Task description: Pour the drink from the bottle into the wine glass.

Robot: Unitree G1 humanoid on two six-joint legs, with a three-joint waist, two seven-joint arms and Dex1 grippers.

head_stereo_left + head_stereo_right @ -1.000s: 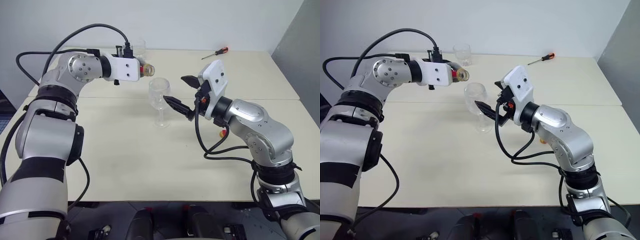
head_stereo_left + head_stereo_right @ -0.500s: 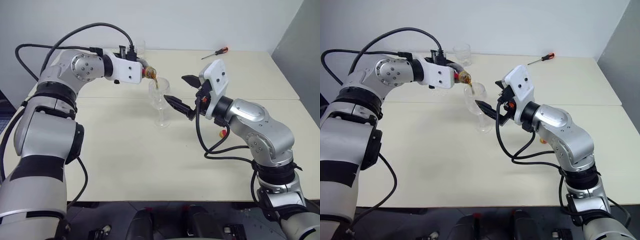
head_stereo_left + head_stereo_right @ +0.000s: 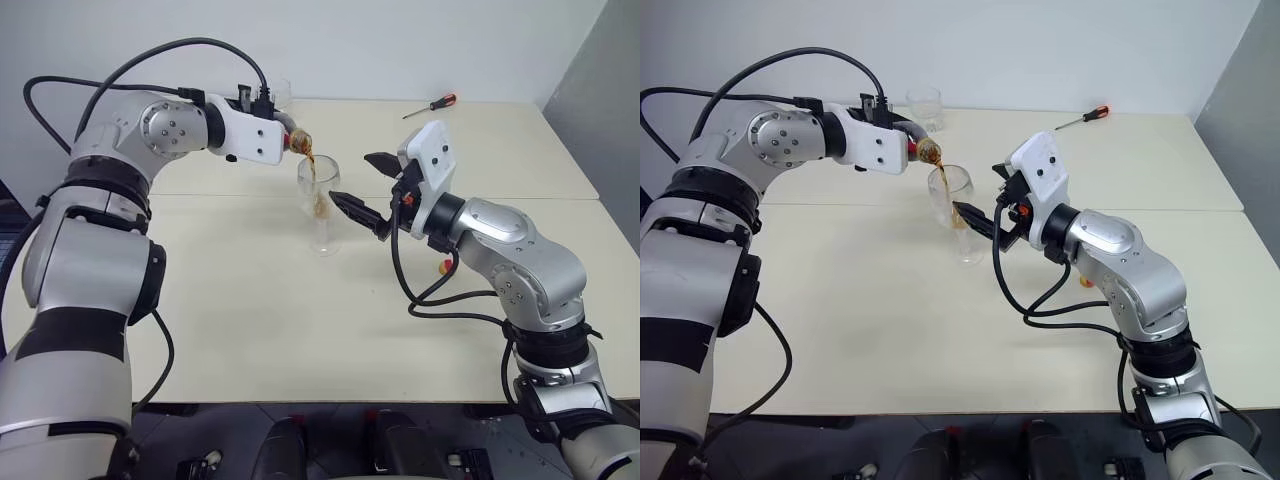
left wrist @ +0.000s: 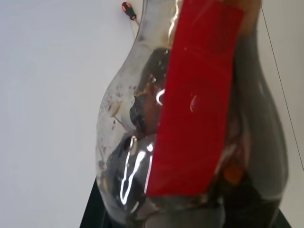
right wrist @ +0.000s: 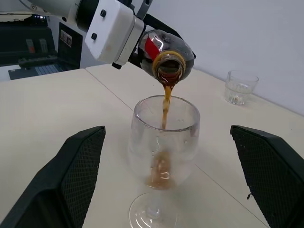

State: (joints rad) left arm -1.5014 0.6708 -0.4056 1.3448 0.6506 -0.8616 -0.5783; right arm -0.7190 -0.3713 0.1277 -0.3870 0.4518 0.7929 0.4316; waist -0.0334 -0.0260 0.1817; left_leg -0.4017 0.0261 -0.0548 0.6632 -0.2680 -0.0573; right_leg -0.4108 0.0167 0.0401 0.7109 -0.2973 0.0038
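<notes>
the left end effector is closed around the bottle, holding it tilted with its open mouth just above the rim of the wine glass. the bottle carries a red label, seen large in the left wrist view, and dark liquid sits inside it. the drink, a thin brown stream, falls from the bottle mouth into the glass bowl, and a small amount of brown liquid lies at the bottom of the bowl. the wine glass stands upright on its round foot on the tabletop, near the seam between the two pale table sections.

the right end effector is open, its two black fingers spread wide on either side of the glass in the right wrist view, not touching it. in the head views it hangs level just beside the glass, on the robot's right of it.

a short clear tumbler stands near the far edge of the tabletop, behind the left arm. a screwdriver with a red and black handle lies at the far edge, well apart from the glass.
</notes>
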